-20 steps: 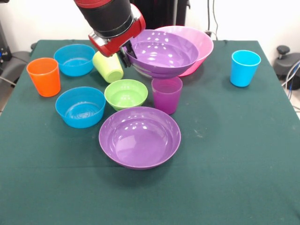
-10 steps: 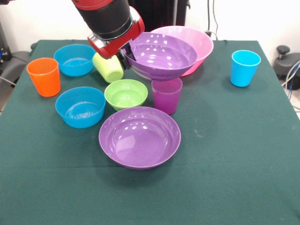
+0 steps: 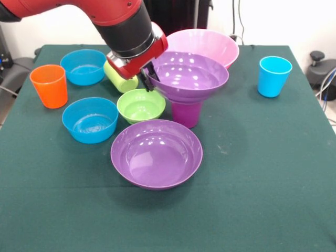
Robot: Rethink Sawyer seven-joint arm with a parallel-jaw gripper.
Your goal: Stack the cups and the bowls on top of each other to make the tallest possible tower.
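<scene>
My gripper (image 3: 151, 79) is shut on the left rim of a wide purple bowl (image 3: 190, 75), which is level just over the upright purple cup (image 3: 186, 113). A second wide purple bowl (image 3: 156, 153) lies in front. The small green bowl (image 3: 140, 105) is left of the purple cup. The lime green cup (image 3: 120, 76) lies on its side behind it, partly hidden by my arm. Two small blue bowls (image 3: 90, 119) (image 3: 83, 66) and the orange cup (image 3: 49, 85) stand at the left. The big pink bowl (image 3: 210, 44) is at the back, the light blue cup (image 3: 274, 76) at the right.
The green cloth table (image 3: 262, 173) runs to edges at the left and right. Cables and a black stand (image 3: 320, 68) are beyond the right edge.
My gripper has moved down and toward the camera with the purple bowl, which has levelled out from its tilt and is now just over the purple cup.
</scene>
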